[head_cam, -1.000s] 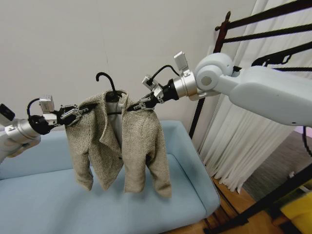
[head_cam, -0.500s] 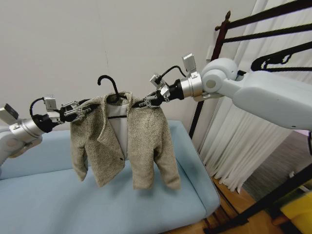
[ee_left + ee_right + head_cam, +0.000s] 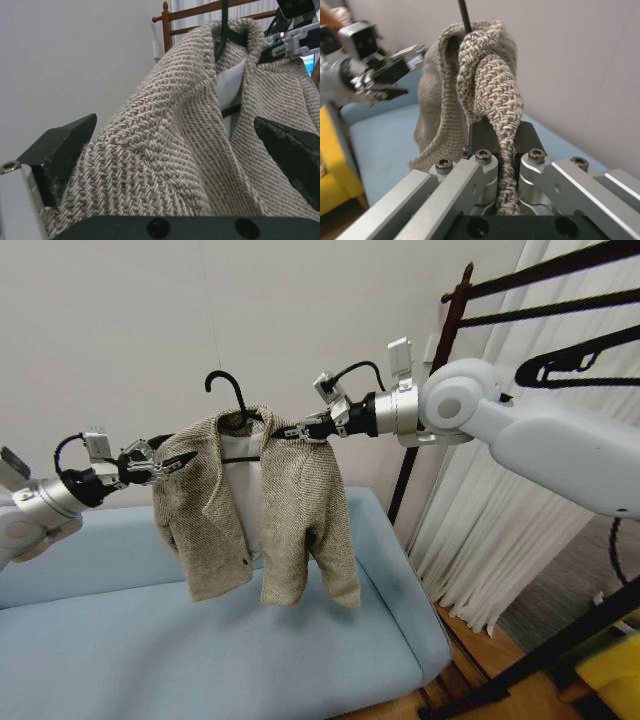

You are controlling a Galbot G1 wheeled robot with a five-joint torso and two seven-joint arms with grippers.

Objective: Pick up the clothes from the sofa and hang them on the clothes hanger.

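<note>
Pale wall behind, blue sofa below; the tweed jacket hangs on its black hanger, clear of the cushions. My right gripper is clamped on the shoulder at the jacket's 1 o'clock. My left gripper, at 9 o'clock, has its fingers apart around the other shoulder. I judge the carry needs a level hanger and a free hook, heading for the wooden rack at 2 o'clock.

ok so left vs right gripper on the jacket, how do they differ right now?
Left gripper is open, fingers spread either side of one jacket shoulder; right gripper is shut on the other shoulder. Left sits lower than right. Both are at the jacket's shoulders, above the sofa.
</note>
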